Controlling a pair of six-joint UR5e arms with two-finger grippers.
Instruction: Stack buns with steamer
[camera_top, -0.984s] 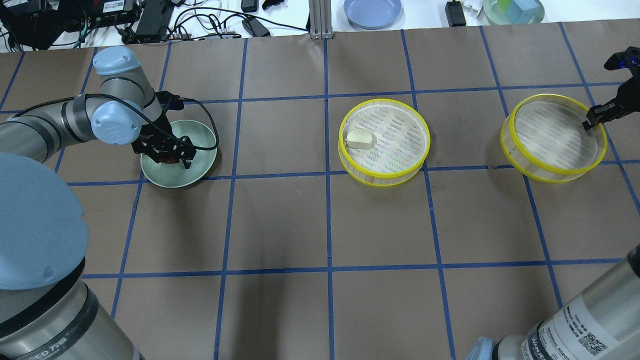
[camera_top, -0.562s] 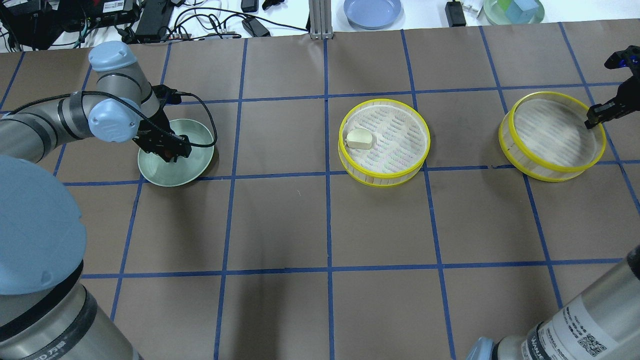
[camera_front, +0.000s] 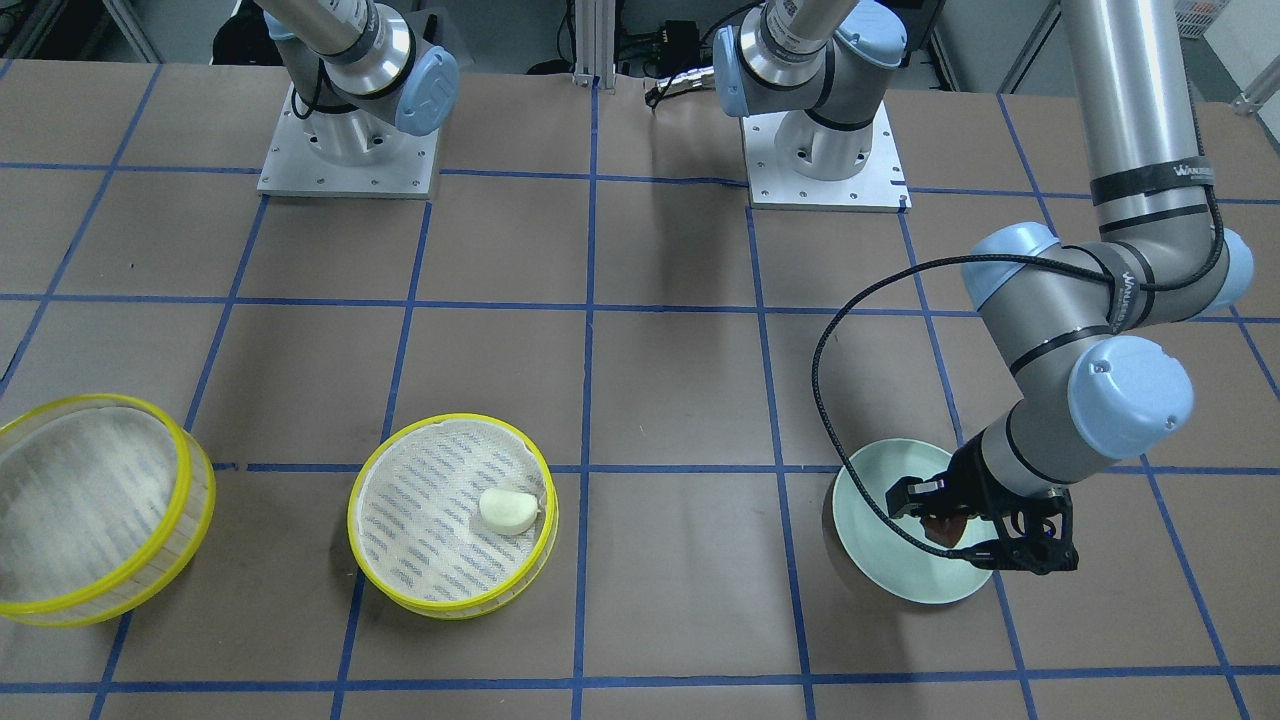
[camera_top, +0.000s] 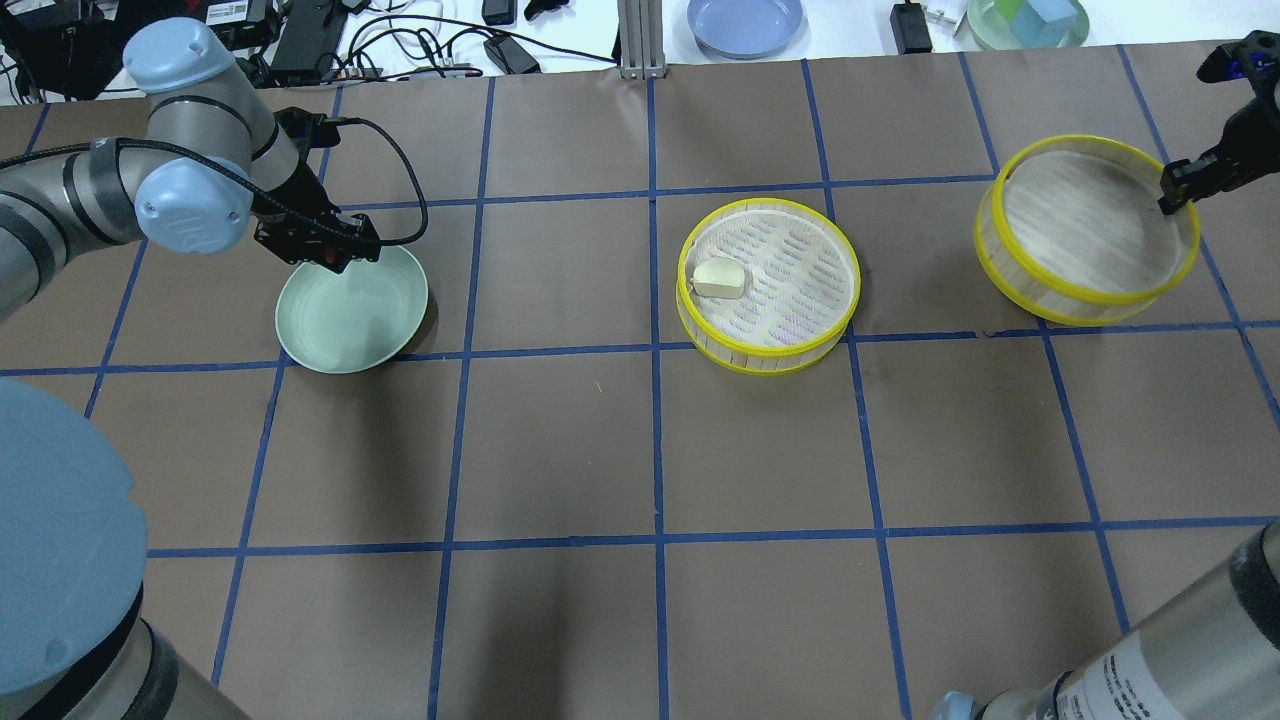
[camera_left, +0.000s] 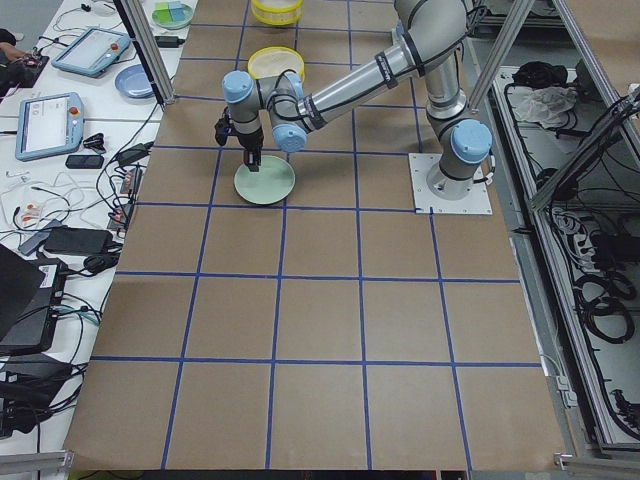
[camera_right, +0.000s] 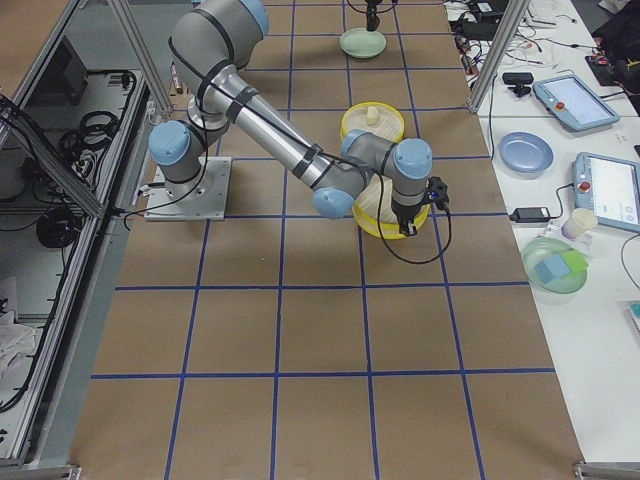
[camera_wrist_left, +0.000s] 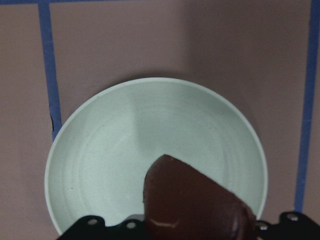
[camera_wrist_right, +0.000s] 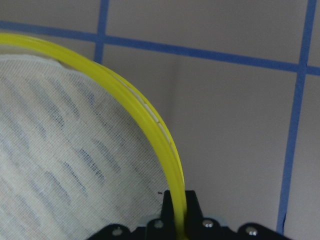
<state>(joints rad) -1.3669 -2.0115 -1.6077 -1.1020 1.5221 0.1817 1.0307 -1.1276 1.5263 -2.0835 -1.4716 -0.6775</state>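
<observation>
Left gripper (camera_front: 948, 528) clamping brown bun (camera_wrist_left: 195, 205), hovering over green bowl (camera_top: 350, 330), well to robot's left of middle steamer (camera_top: 768, 365) holding white bun (camera_top: 720, 277). Right gripper (camera_top: 1178, 188) pinching rim of second steamer (camera_top: 1085, 300), tilting, well to robot's right of middle steamer.

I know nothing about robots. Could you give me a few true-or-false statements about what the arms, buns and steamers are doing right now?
1. The left gripper holds the dark brown bun above the green bowl. True.
2. The white bun lies in the green bowl. False: it lies in the middle steamer.
3. The right gripper is clamped on the rim of the other steamer. True.
4. The other steamer has a bun in it. False: only its mesh liner shows.
</observation>
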